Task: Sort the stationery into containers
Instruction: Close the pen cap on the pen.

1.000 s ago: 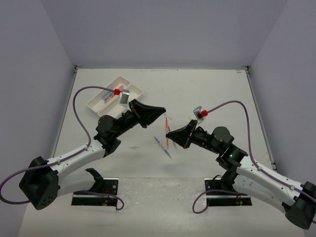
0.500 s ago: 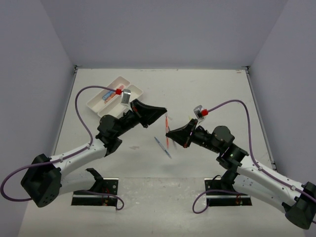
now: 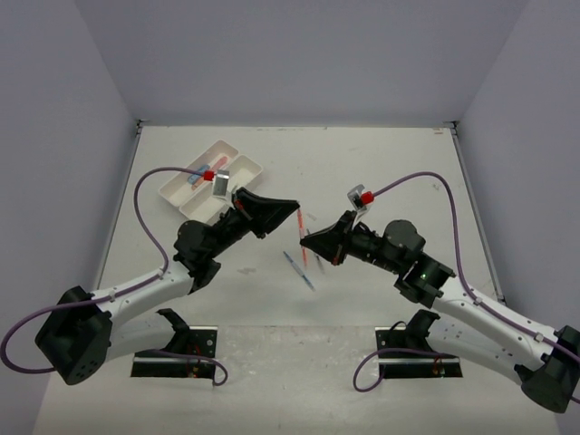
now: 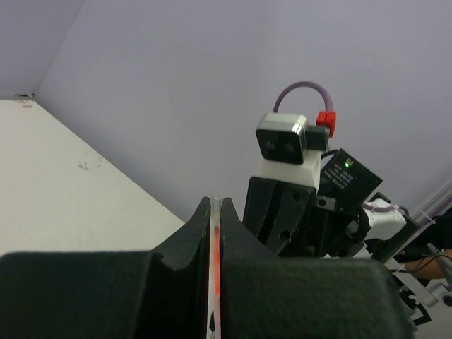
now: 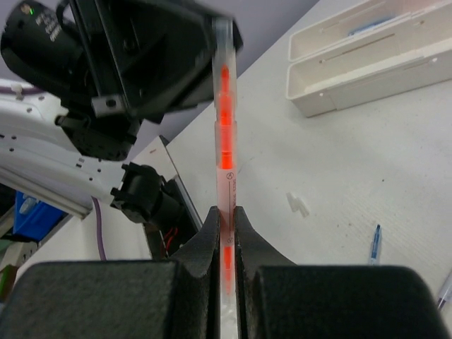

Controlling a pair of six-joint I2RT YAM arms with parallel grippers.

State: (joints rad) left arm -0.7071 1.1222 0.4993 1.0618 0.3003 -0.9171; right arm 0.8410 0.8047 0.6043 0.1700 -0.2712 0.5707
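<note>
A thin translucent pen with an orange-red core hangs above the table's middle, held at its far end and around its middle. My left gripper is shut on its far end, and the left wrist view shows the pen pinched in the jaws of the gripper. From the near side, my right gripper is shut around the pen's middle. In the right wrist view the pen runs from that gripper up to the left gripper. Two white containers lie side by side at the back left, with a blue and an orange marker inside.
A thin blue pen lies on the table under the grippers and shows in the right wrist view as the blue pen. Another pen is at that view's right edge, and a small white scrap lies nearby. The containers are at the upper right.
Both arms have shifted slightly, the right gripper moving up and left towards the left one. The pen stays gripped at its far end and around its middle, and the jaws have not opened.
</note>
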